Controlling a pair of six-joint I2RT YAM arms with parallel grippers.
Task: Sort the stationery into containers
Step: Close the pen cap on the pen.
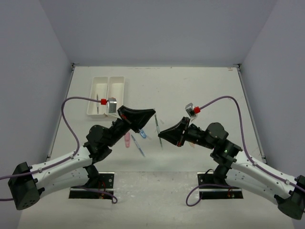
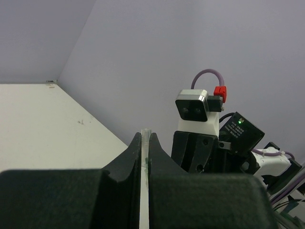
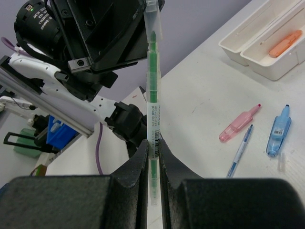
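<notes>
A green highlighter (image 3: 152,86) with a clear cap hangs in the air between my two grippers. My right gripper (image 3: 152,145) is shut on its labelled barrel, and my left gripper (image 2: 145,136) is shut on the clear cap end (image 2: 145,131). From above, the left gripper (image 1: 152,113) and right gripper (image 1: 161,135) face each other over the table's middle. The white containers (image 1: 106,90) stand at the back left, with an orange piece (image 3: 285,44) in one tray (image 3: 248,52). On the table lie a pink piece (image 1: 127,140), a blue pen (image 1: 138,145) and a blue piece (image 1: 142,134).
In the right wrist view the pink piece (image 3: 238,125), blue pen (image 3: 240,150) and blue piece (image 3: 279,131) lie close together below the trays. Grey walls close in the table on three sides. Both arms' purple cables arch over the table.
</notes>
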